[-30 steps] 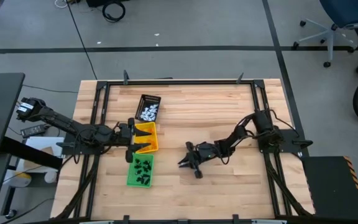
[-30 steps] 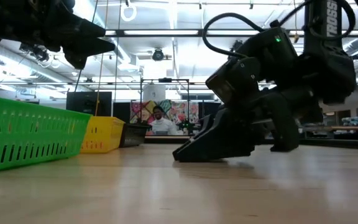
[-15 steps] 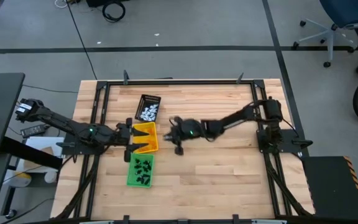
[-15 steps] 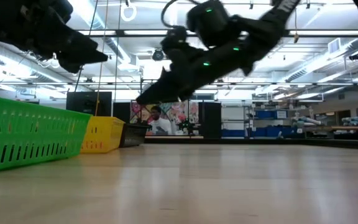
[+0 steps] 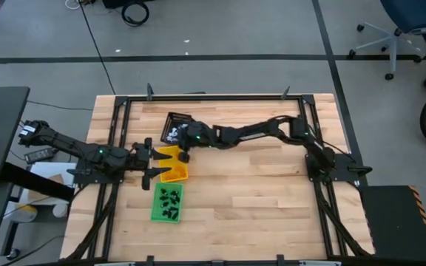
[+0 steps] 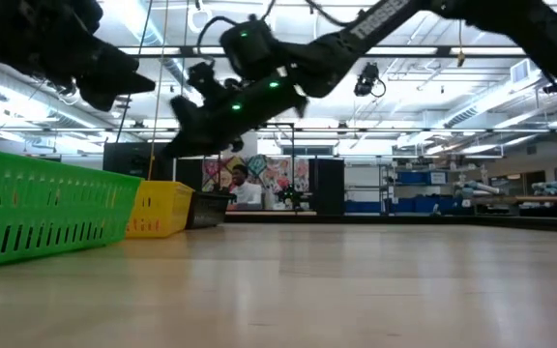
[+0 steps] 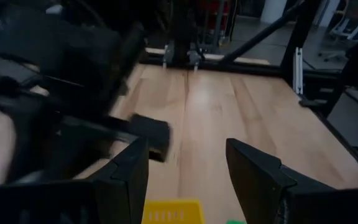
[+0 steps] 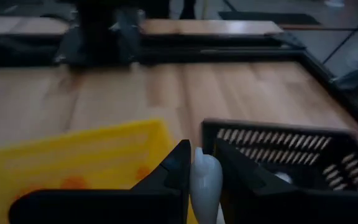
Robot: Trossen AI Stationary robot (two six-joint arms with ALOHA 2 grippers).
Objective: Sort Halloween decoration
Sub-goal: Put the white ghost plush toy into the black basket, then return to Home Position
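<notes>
The pale wooden plank desk [image 5: 257, 199] with its black metal frame fills the middle of the high view. The right dark arm reaches from the right side across to the upper left of centre, and its right gripper [image 5: 181, 138] hangs over the meeting edges of two trays. The left dark arm lies along the left side, with the left gripper [image 5: 151, 151] at the yellow tray's left edge.

Three trays run down the left of centre: a green slotted plastic tray [image 5: 168, 203] lowest, holding small black trinkets [image 5: 170, 198]; a yellow plastic tray [image 5: 174, 171] above it; and a black slotted plastic tray [image 5: 174, 123] uppermost, holding small white trinkets [image 5: 173, 134].

Only the right wrist view shows what the right gripper [image 8: 201, 163] carries: its fingers are closed narrowly on a small white rounded trinket [image 8: 204, 180], above the border between the yellow tray [image 8: 86, 155] and the black tray [image 8: 291, 152]. Orange blurs lie in the yellow tray there.

The left wrist view shows the left gripper [image 7: 188, 168] spread wide with nothing between its fingers.

The low view alone shows the room behind, where a person [image 6: 244, 189] sits far back, and the trays in a row at the left.
</notes>
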